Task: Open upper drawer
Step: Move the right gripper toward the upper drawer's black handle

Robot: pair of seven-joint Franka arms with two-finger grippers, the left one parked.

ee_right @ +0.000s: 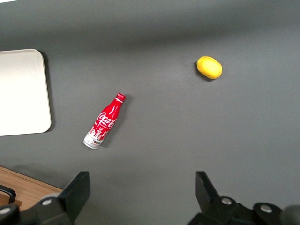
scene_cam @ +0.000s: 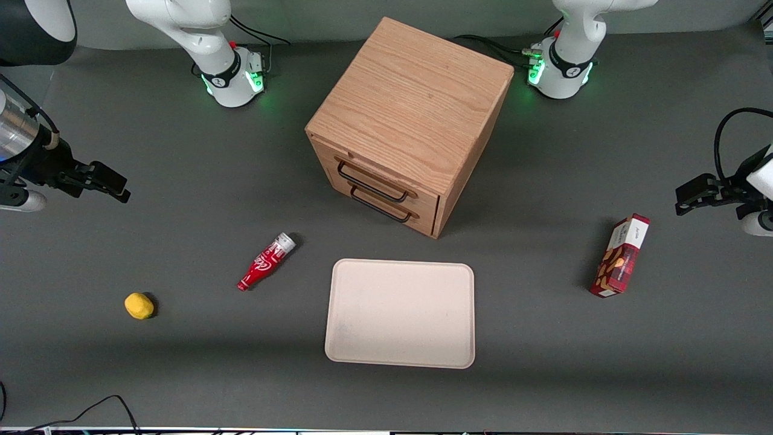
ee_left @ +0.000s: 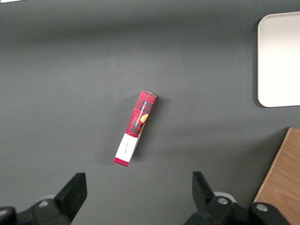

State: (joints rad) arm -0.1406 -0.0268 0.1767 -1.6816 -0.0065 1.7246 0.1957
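The right arm's gripper hovered above the tabletop, well apart from the cabinet. Its fingers were spread wide, holding nothing.

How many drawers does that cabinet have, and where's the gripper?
2: the upper drawer and the lower drawer directly beneath it, both shut, each with a black wire handle. The gripper is open, off toward the working arm's end of the table.

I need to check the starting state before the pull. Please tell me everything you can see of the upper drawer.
The upper drawer is the top one of two in the oak-look wooden cabinet, which stands on the table farther from the front camera than the tray. It has a light wood front and a thin black wire handle. It looks fully shut, flush with the lower drawer. Nothing touches it. The hand is open and hangs well away, toward the working arm's end of the table.
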